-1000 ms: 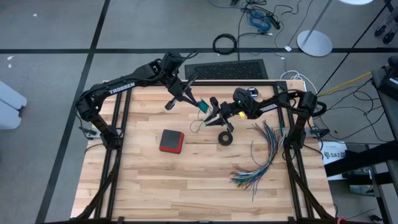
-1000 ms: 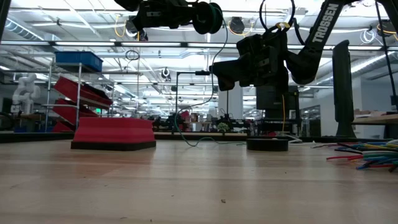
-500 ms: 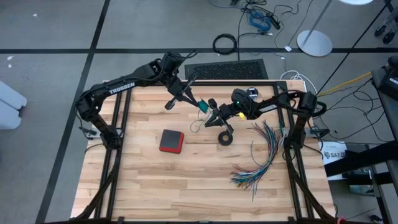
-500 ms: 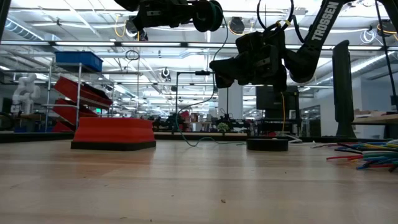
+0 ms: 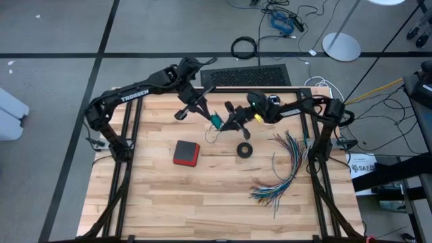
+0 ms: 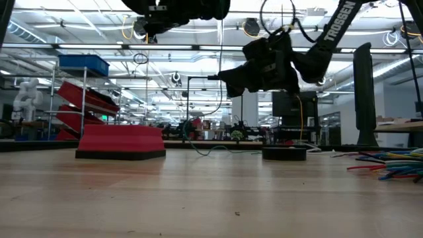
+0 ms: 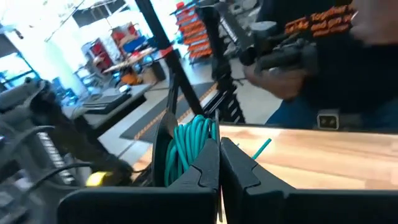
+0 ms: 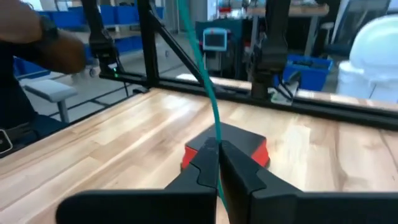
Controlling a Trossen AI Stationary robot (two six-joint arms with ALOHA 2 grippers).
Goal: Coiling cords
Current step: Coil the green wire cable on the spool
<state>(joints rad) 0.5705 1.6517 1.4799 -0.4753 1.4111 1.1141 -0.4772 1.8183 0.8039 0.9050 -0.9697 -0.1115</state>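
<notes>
The teal-green cord is partly wound into a small coil (image 7: pixel 185 146) (image 5: pixel 216 120), held high over the table's far middle by my shut left gripper (image 7: pixel 219 158) (image 5: pixel 212 116). A short cord end (image 7: pixel 262 147) sticks out beside the fingers. One strand (image 8: pixel 200 68) runs from the coil down to my right gripper (image 8: pixel 217 155) (image 5: pixel 229 124) (image 6: pixel 225 74), which is shut on it just right of the coil and lower. The cord's tail (image 6: pixel 210 151) lies loose on the table below. My left gripper pinches the thin rim of the coil's spool between its two fingers. It comes in about level from the table's far left. The coil is lifted clear and bulges out to one side of the fingers. My right gripper pinches a single strand of the cord (image 8: pixel 216 138) between its two fingers, level, from the table's right. The fingers lie across the strand. The strand rises straight from them toward the coil, clear of the table.
A red box (image 5: pixel 185 153) lies left of centre. A black tape ring (image 5: pixel 244 150) lies below my right gripper. Fanned multicoloured wires (image 5: pixel 283 169) cover the right side. A person (image 7: pixel 311 56) stands beyond the near edge.
My right gripper has shut on the teal strand and shifted slightly toward the far edge. My left gripper has turned at the wrist, so the coil has swung up out of the low view.
</notes>
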